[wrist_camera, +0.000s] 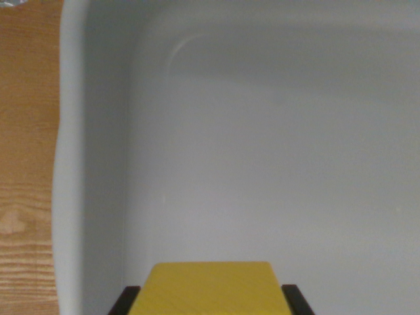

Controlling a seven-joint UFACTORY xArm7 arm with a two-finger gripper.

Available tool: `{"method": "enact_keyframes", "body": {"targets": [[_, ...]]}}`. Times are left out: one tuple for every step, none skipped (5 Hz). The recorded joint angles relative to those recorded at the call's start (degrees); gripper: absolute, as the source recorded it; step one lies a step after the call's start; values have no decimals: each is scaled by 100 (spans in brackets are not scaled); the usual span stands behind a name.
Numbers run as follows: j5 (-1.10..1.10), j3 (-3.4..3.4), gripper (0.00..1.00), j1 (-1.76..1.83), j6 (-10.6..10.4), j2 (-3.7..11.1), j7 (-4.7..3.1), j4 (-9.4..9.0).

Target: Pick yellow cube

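Note:
The yellow cube (pixel 211 287) fills the bottom middle of the wrist view, its top face showing. My gripper (pixel 211 303) is shut on it: a black fingertip (pixel 125 300) presses its left side and another black fingertip (pixel 296 300) its right side. The cube sits over the floor of a white bin (pixel 275 151); whether it rests on the floor or hangs above it cannot be told.
The white bin's rounded rim (pixel 69 164) runs down the wrist view's left, with its corner curving at the top. Beyond the rim lies a wooden table surface (pixel 26 164). The bin floor ahead of the cube is bare.

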Motion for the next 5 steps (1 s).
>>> {"method": "enact_keyframes", "body": {"targets": [[0, 0, 100, 0, 0, 0, 0, 0], [18, 8, 100, -5, 243, -63, -9, 181], [18, 8, 100, -5, 243, -63, -9, 181], [36, 15, 100, -9, 469, -122, -17, 350], [36, 15, 100, -9, 469, -122, -17, 350]]}}
